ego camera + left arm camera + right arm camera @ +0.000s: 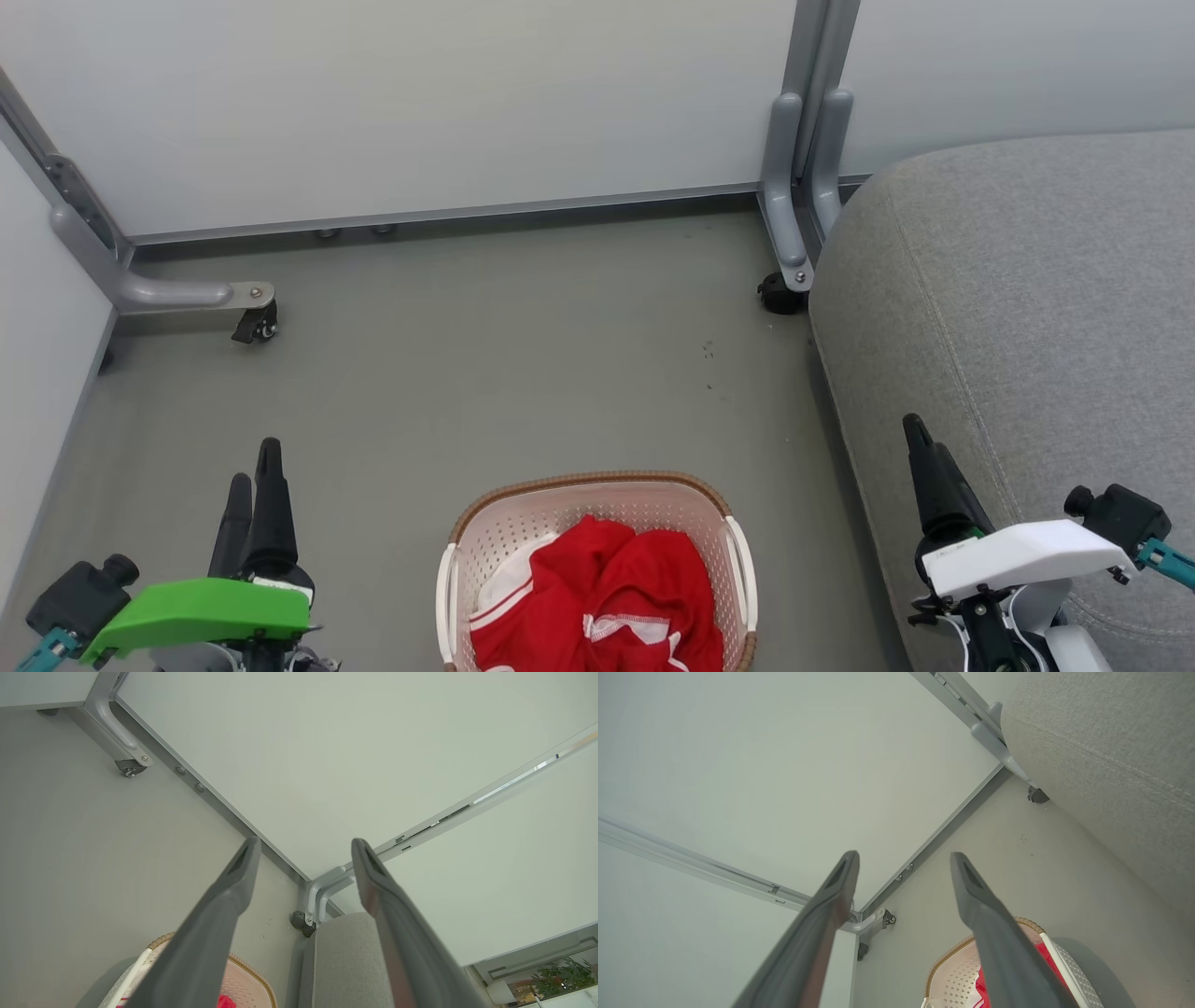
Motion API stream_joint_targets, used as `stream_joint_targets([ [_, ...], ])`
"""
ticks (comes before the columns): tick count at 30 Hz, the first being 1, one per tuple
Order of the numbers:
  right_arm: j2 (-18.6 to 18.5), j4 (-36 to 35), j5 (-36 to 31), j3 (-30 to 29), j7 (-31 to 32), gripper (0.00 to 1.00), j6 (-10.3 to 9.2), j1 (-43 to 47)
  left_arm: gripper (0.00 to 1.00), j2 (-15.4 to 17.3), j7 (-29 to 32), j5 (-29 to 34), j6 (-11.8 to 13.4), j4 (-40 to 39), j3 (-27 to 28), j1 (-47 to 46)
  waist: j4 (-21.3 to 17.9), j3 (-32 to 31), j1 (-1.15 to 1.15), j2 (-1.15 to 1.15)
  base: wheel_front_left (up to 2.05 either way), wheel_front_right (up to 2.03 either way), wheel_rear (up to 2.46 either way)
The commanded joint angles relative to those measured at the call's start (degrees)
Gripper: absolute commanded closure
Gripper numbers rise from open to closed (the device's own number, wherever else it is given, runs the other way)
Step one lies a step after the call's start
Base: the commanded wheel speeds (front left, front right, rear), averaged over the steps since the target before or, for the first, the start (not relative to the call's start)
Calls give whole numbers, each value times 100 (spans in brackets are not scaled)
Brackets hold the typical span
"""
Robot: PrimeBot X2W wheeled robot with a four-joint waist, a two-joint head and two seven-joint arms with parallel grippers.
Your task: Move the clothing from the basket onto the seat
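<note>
Two pincers hang on either side of the laundry basket [579, 482], and neither touches anything. The left pincer [254, 467], under a green cover, hangs well to the basket's left. Its wrist view shows the long dark fingers [233, 891] spread wide, gripping nothing. The right pincer [924, 437], under a white cover, hangs to the basket's right, seen against the edge of the seat [1027, 308]. Its fingers [985, 905] are spread just as wide and are also gripping nothing.

The basket stands on the grey floor [467, 373]. It is cream-white and perforated, with a brown woven rim and white side handles [739, 560]. The red clothing [607, 588] lies crumpled inside it, white stripes and trim showing, and covers most of the bottom. I cannot tell how many pieces make up the heap.

The seat, a big light grey upholstered cushion with a rounded corner and a stitched seam, lies just to the basket's right, with a narrow strip of floor between them. Beyond the basket stand pale partition panels [420, 103] on grey metal feet with small black casters. One caster [257, 327] is beyond the basket to its left. Another [780, 295] is beyond it to the right, close by the seat's corner.
</note>
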Motion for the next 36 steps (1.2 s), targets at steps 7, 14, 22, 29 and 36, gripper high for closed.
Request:
stream_joint_targets([
  [7, -34, -226, -720, 161, -181, 0, 3, 26, 0, 37, -180, 721, 54, -178, -159, 72, -14, 2, 0, 0, 0, 0, 0],
  [14, -39, -389, -1209, 226, -307, 0, 4, 62, 0, 42, -306, 1171, 19, -279, -229, 114, -20, 6, 0, 0, 0, 0, 0],
  [22, -44, -509, -1703, 311, -444, 0, 4, 107, 0, 47, -439, 1759, 59, -468, -290, 181, -32, -7, 0, 0, 0, 0, 0],
  [29, -49, -609, -2229, 409, -584, 0, 5, 153, 0, 52, -579, 2184, 37, -538, -359, 251, -54, -14, 0, 0, 0, 0, 0],
  [36, -53, -636, -2533, 483, -688, 0, 4, 201, 0, 56, -685, 2545, 41, -509, -407, 301, -73, -25, 0, 0, 0, 0, 0],
])
